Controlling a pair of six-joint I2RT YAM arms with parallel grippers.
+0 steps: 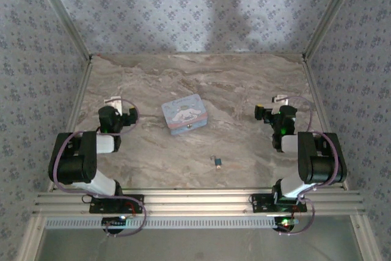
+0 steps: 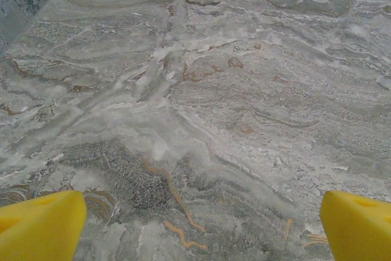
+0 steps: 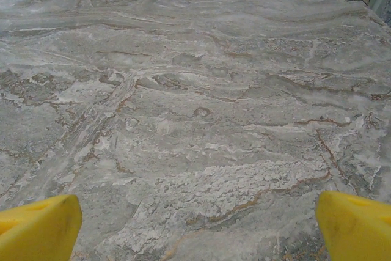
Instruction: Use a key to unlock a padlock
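Bolted at the near edge, the black-and-white left arm (image 1: 79,157) and right arm (image 1: 314,160), two in all, stand on the grey marble-patterned counter (image 1: 244,84). The left gripper (image 2: 198,227) and right gripper (image 3: 197,227) are both spread wide and hold nothing. One pale blue rectangular tin (image 1: 183,114) lies mid-counter. One tiny dark teal padlock (image 1: 217,162) sits near the front edge between the arms, back towards the bases from both grippers and nearer the right one. Its long axis, and any key, are too small to tell.

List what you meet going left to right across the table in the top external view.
In order: left hand → pale blue tin → padlock → right hand.
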